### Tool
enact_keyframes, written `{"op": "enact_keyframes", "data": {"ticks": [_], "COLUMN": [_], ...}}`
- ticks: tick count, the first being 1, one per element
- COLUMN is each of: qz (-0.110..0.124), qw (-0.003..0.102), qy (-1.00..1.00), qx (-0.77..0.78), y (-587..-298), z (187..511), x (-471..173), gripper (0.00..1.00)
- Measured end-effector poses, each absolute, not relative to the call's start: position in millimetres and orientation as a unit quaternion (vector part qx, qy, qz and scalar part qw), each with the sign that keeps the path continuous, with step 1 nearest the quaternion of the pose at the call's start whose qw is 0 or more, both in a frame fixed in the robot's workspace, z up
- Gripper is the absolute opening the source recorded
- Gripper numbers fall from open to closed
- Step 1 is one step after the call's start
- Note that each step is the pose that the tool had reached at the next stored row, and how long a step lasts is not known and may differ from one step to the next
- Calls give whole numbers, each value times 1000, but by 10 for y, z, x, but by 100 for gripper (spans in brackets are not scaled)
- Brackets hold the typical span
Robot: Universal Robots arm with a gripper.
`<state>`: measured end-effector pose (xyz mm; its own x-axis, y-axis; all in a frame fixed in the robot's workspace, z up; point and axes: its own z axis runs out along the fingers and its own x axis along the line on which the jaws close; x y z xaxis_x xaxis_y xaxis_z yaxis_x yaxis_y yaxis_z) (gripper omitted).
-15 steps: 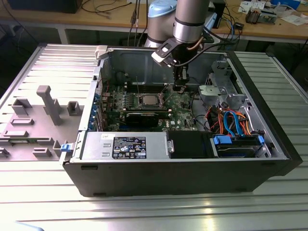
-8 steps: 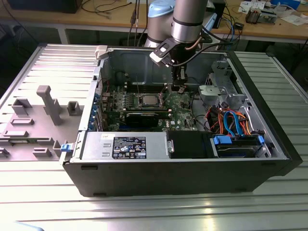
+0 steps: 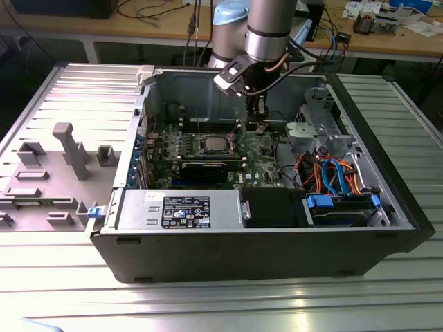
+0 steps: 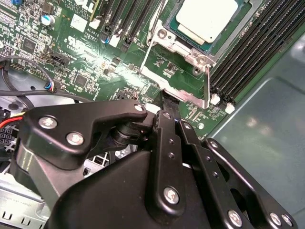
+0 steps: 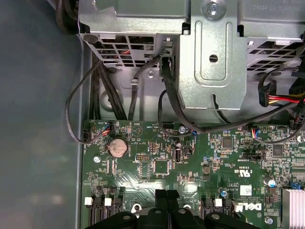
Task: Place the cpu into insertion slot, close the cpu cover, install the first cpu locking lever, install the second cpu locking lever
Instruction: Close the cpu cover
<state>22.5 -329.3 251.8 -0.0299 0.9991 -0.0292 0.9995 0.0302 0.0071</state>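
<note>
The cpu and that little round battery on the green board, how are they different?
The cpu is square; the battery is round. The cpu lies inside a silver metal frame beside long black slots; the battery sits near the board's edge, by black cables. Both have pale metal tops and lie flat on the green motherboard.

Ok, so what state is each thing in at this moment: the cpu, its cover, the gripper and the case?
cpu: seated flat on the board, metal top up, uncovered.
cpu cover: open, standing up beside the cpu.
gripper: shut, tips low over the board, beside the cover's edge.
computer case: lying on its side, side panel off, inside exposed.
</note>
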Motion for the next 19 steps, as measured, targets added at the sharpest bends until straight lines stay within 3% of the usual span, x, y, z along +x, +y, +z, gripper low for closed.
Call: {"op": "enact_keyframes", "data": {"ticks": [19], "qz": [-8], "qw": [13], "qy": [718], "qx": [696], "y": [-3292], "z": [2518], "x": [166], "gripper": [11]}}
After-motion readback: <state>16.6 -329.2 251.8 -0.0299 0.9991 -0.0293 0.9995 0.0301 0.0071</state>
